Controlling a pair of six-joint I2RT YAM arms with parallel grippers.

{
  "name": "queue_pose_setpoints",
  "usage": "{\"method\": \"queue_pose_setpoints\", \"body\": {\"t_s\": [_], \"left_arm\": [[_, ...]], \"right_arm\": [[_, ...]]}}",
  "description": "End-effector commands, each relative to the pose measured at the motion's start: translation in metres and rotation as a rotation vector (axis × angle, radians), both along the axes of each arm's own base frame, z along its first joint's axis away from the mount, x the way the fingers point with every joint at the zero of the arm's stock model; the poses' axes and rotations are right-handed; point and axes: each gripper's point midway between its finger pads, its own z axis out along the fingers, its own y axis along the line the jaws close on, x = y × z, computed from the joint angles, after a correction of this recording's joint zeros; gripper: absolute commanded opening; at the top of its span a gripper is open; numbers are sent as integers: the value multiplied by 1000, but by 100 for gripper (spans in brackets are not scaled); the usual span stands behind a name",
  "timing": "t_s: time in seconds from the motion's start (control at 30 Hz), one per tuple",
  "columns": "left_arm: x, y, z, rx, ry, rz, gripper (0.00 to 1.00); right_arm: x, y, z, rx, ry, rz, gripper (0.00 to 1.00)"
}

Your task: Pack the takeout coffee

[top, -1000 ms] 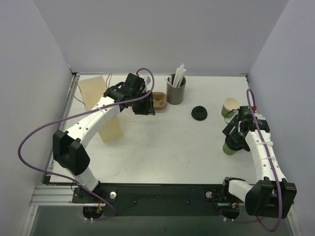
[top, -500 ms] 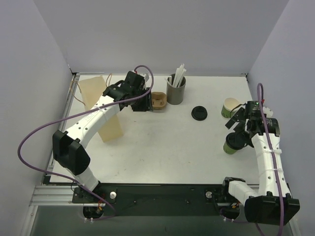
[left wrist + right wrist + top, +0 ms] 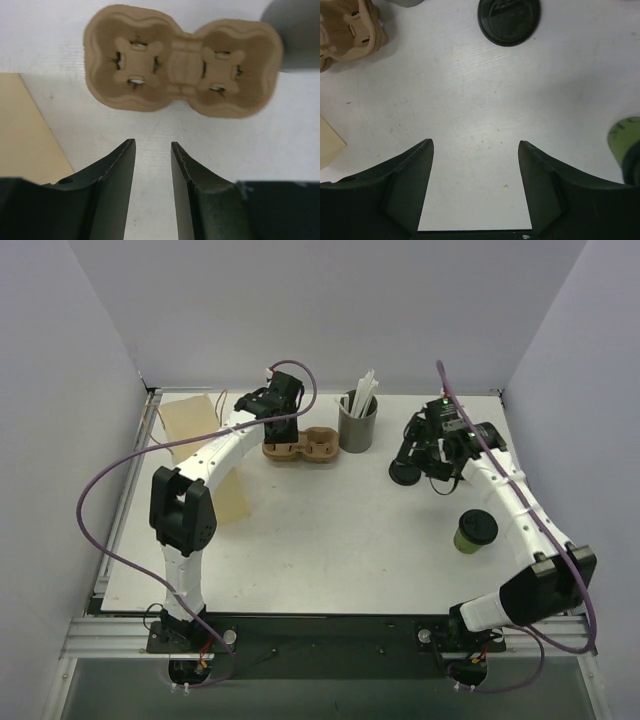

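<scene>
The takeout coffee [image 3: 475, 530], a small green cup with a black lid on it, stands alone at the right of the table; its green edge [image 3: 626, 142] shows at the right rim of the right wrist view. My right gripper [image 3: 416, 455] [image 3: 475, 142] hangs open and empty, well left of and beyond the cup, close to a loose black lid [image 3: 401, 475] [image 3: 509, 20]. Over at the far left my left gripper [image 3: 282, 428] [image 3: 152, 142] is open a little with nothing in it, just short of a brown two-cup carrier [image 3: 300, 448] [image 3: 182, 60].
A grey cup of white straws [image 3: 357, 420] stands right of the carrier. A tan paper bag [image 3: 205, 455] stands at the far left, its corner [image 3: 327, 145] in the right wrist view. Pale grey walls close in the table on three sides.
My right arm swung away from the lidded cup, up and left to the loose lid, jaws narrowing. My left gripper moved forward and down toward the carrier, which now shows whole.
</scene>
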Motion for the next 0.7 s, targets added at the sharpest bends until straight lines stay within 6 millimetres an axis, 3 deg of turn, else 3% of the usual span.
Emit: {"method": "queue_pose_setpoints", "body": {"t_s": [0.0,0.17,0.33,0.53,0.67], "left_arm": [[42,34,10,128,-102,81,45],[62,55,-22,197,-63,106,45],[76,68,-48,210,-23,100,45],[88,80,-67,169,9,80,46],[94,75,-69,115,6,59,45]], "right_arm": [[39,46,-11,98,-50,77,61],[64,67,-26,149,-73,107,56],[76,77,-41,151,-37,131,55],[81,86,-49,149,-23,157,55],[80,89,-54,143,-13,168,55]]}}
